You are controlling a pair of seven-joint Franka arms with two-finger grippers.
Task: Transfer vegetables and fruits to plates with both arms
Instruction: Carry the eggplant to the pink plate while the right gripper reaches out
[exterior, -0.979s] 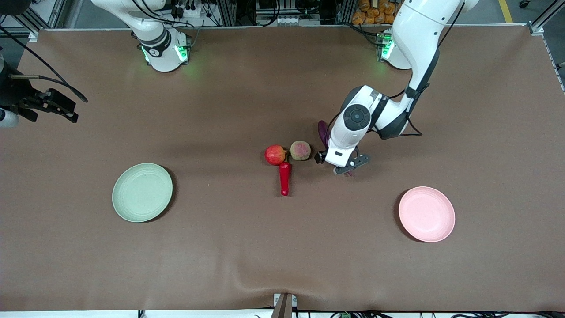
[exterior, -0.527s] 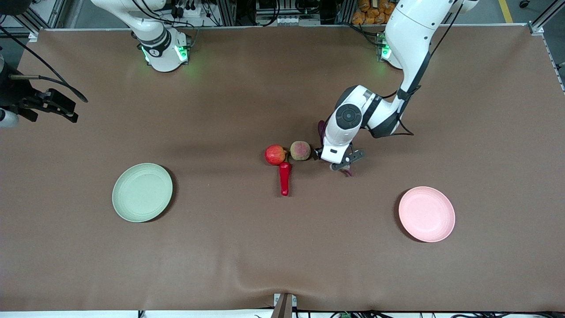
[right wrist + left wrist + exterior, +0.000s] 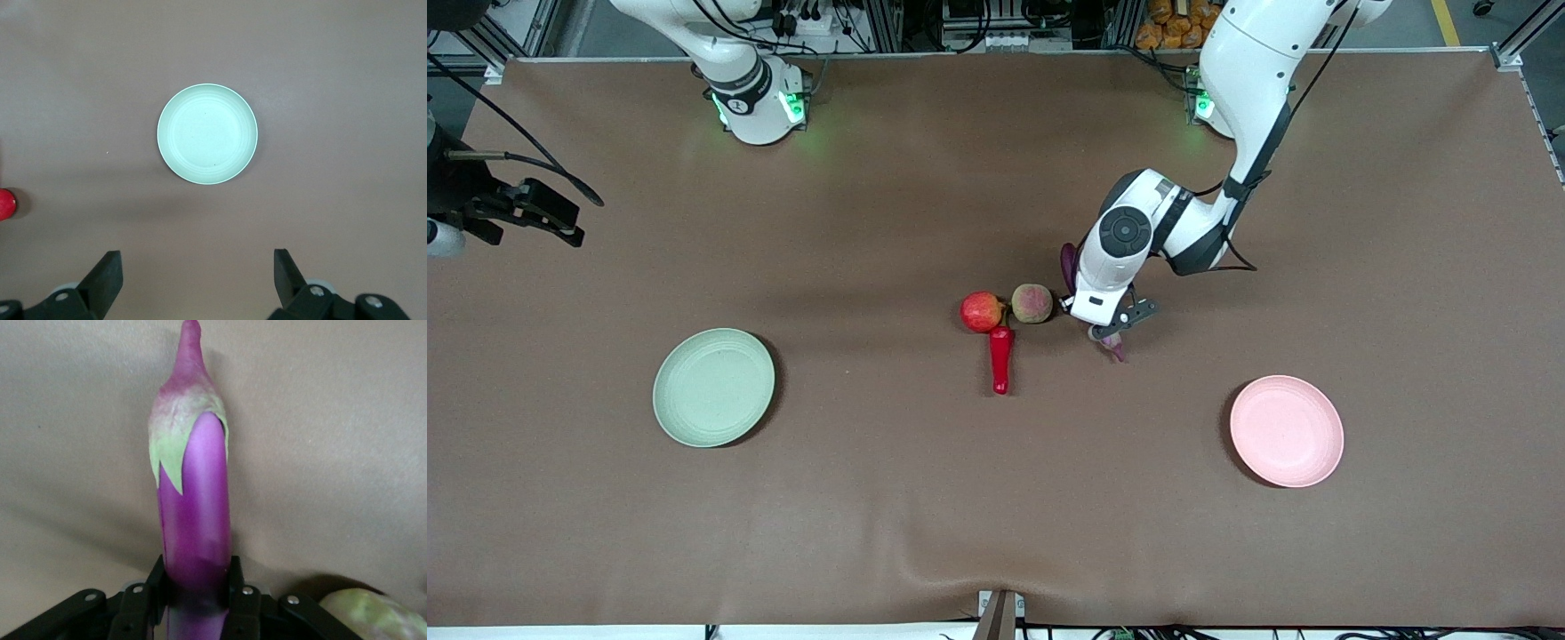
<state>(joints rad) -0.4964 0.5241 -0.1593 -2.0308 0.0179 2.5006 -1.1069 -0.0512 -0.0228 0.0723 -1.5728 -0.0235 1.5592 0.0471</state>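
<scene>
The left end effector point(image 3: 197, 593) is clenched on the purple eggplant point(image 3: 193, 513) down at the bench point(image 3: 925, 498), just beside the peach-like fruit point(image 3: 1032, 303). The pomegranate point(image 3: 982, 312) touches that fruit, the chili pepper point(image 3: 1000, 358) nearer the camera. The right end effector point(image 3: 197, 283) hangs released (arm waiting) above the green plate point(image 3: 207, 133). The pink plate point(image 3: 1286, 431) sits toward the left arm's end.

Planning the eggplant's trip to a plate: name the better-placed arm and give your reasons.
Left. The left gripper is shut on the eggplant, which lies beside the peach, with the pink plate at that arm's end. The right gripper waits open, high above the green plate.
</scene>
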